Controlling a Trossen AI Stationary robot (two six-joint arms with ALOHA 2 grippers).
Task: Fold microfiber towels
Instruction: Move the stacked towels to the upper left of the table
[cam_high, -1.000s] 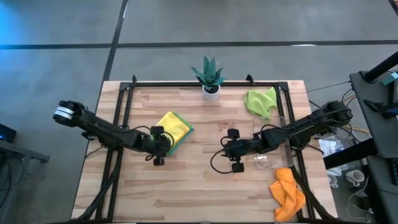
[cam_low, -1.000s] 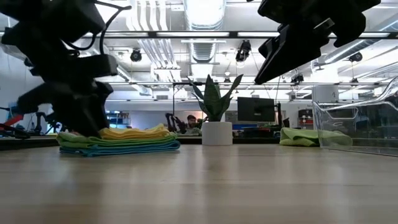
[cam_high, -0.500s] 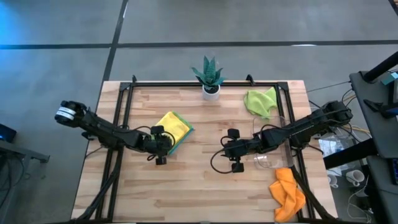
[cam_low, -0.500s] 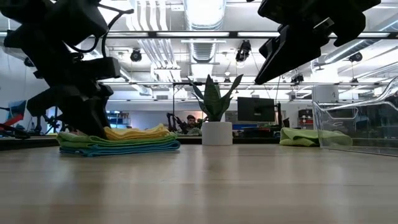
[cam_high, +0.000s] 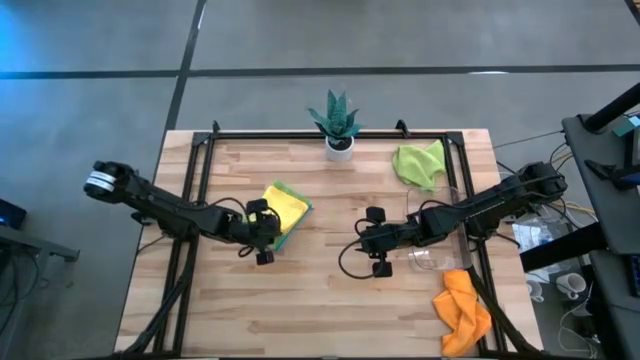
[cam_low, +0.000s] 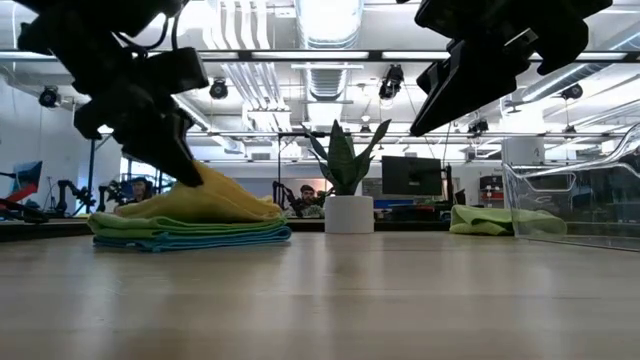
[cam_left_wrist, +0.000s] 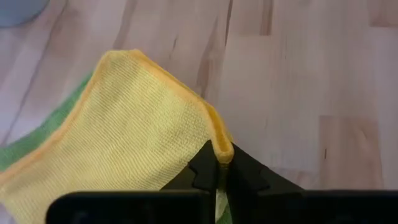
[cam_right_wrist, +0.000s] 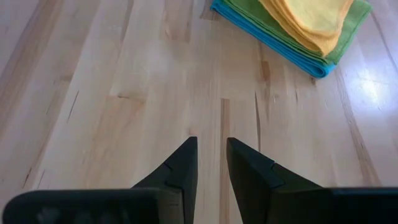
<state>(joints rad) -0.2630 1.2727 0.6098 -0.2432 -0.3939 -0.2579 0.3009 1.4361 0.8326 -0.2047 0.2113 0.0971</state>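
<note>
A folded yellow towel (cam_high: 285, 203) tops a stack on a lime green towel (cam_low: 150, 226) and a light blue one (cam_low: 200, 241), left of the table's middle. My left gripper (cam_high: 266, 231) is shut on the yellow towel at the stack's near side. My right gripper (cam_high: 364, 241) hovers open over bare wood right of the middle, and its wrist view shows a narrow gap between its fingers (cam_right_wrist: 180, 168) with nothing in it. A crumpled lime green towel (cam_high: 420, 162) lies at the far right. An orange towel (cam_high: 463, 311) lies at the near right corner. My left gripper pinches the yellow towel's near corner (cam_left_wrist: 222, 151) between its two fingers; one layer or several, I cannot tell. The fingers slant down at it from the table's left. That corner (cam_low: 197, 180) stands raised in a peak, and the rest of the towel lies on the stack.
A small potted plant (cam_high: 337, 125) stands at the middle of the far edge. A clear plastic tray (cam_high: 437, 258) sits under my right arm near the right edge. Bare wood stretches across the table's near half between the two arms.
My left gripper has shut on the yellow towel's near corner and risen, drifting a little toward the table's right. The corner has lifted off the stack into a peak, while the towel's far part and the two towels beneath have stayed put.
</note>
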